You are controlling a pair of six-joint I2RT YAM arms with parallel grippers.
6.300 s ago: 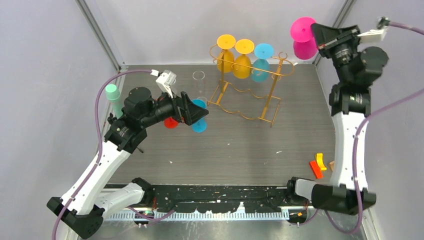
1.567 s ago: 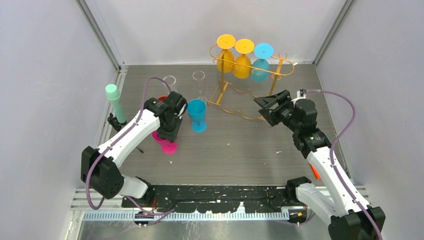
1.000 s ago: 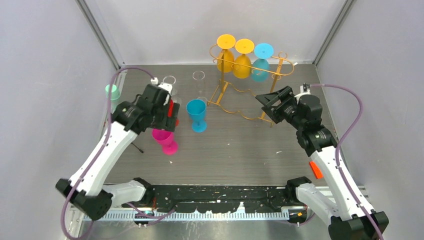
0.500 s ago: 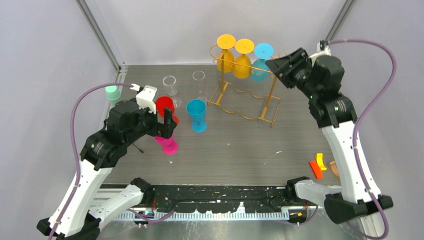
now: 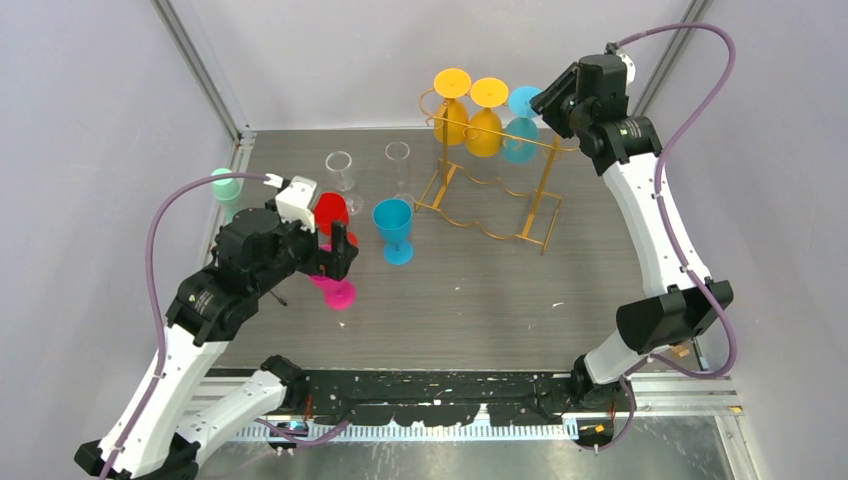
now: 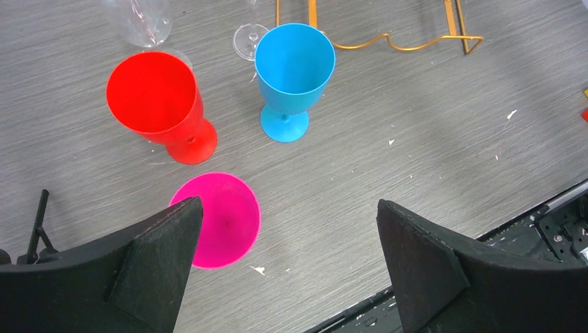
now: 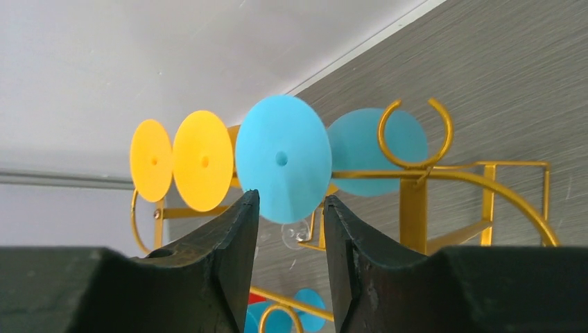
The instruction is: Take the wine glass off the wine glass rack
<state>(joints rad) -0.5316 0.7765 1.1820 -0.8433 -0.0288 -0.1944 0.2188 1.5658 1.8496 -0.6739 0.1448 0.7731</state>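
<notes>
My right jaws are up high, by the top of the wine glass rack (image 7: 416, 182). They're part way apart w/ a thin gap, & nothing sits in the gap. Right past their tips is the round foot of the hanging blue wine glass (image 7: 282, 163). It hangs upside down on the rack's top rail, foot up, bowl down. Can't tell if my tips touch the foot. Left of my right jaws, 2 yellow wine glasses (image 7: 203, 159) hang the same way on that rail, side by side, next to the blue one. Right of the tips is a gold loop on the rail.

My left jaws are wide apart & hold nothing. They hang over the surface (image 6: 402, 139), well apart from the rack. Under them, close to one side, a pink wine glass (image 6: 223, 220) stands upright. Past it, further from the jaws, a red wine glass (image 6: 156, 100) & a standing blue wine glass (image 6: 295, 69) are upright too, near each other, not touching. Behind those are clear glasses (image 6: 139, 17) & the rack's wavy base.
</notes>
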